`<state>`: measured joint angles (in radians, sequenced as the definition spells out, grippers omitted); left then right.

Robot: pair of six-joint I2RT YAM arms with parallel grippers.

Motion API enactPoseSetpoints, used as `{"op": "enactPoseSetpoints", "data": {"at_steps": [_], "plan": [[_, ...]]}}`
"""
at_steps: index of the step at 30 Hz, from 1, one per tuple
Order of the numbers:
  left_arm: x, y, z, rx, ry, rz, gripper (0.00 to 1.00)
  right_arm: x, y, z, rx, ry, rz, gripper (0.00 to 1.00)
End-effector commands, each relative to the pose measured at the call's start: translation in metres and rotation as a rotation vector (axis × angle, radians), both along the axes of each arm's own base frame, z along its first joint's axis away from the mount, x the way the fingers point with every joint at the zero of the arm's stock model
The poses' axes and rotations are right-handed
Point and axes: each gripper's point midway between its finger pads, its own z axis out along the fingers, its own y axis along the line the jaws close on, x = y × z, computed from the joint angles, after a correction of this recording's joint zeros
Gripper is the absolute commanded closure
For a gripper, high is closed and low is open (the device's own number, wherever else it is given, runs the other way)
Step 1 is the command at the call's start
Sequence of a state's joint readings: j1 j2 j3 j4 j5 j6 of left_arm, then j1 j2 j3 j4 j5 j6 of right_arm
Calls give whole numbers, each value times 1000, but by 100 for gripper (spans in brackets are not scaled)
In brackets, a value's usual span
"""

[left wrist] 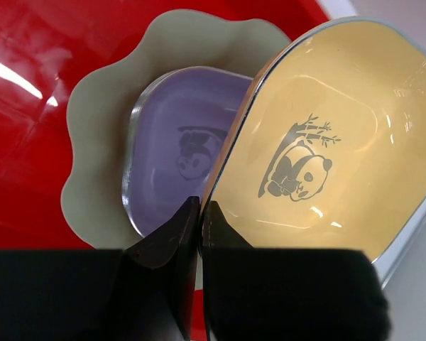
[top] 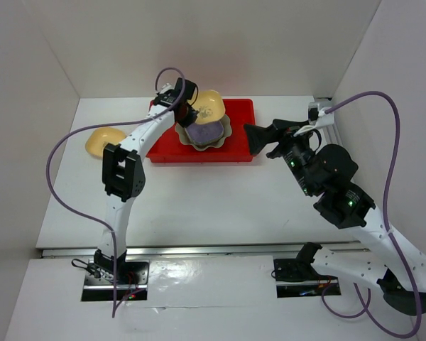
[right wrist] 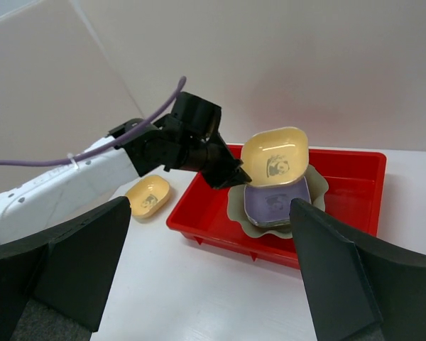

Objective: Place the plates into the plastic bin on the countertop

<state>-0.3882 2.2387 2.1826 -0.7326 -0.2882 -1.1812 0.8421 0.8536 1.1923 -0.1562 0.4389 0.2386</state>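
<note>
The left tool (left wrist: 199, 213) is clenched on the rim of a yellow plate (left wrist: 319, 149), held tilted ahead of it; just below its tips lies the lavender plate (left wrist: 177, 149), in the green dish (left wrist: 92, 142) inside the red bin (left wrist: 28, 57). The left arm (top: 128, 167) stretches forward, wrist bent down; the right tool (top: 259, 140) stands released

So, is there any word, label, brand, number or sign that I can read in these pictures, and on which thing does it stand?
No readable text on anything in view.
Held yellow dish: a panda drawing with bamboo, no words.
Lavender dish: a panda drawing, no words.
Second yellow dish: a dark mark, too small to tell.
</note>
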Motion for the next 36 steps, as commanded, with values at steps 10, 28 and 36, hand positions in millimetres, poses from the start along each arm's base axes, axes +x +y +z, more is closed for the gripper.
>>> {"op": "enactPoseSetpoints", "data": {"at_steps": [10, 28, 36], "plan": [[-11, -7, -23, -12, 53, 1, 69, 1, -1, 4, -6, -1, -16, 0], [-55, 94, 122, 88, -180, 114, 0, 14, 19, -19, -104, 42, 9, 0], [-75, 251, 62, 105, 38, 357, 0, 15, 45, -53, -158, 92, 106, 0]]}}
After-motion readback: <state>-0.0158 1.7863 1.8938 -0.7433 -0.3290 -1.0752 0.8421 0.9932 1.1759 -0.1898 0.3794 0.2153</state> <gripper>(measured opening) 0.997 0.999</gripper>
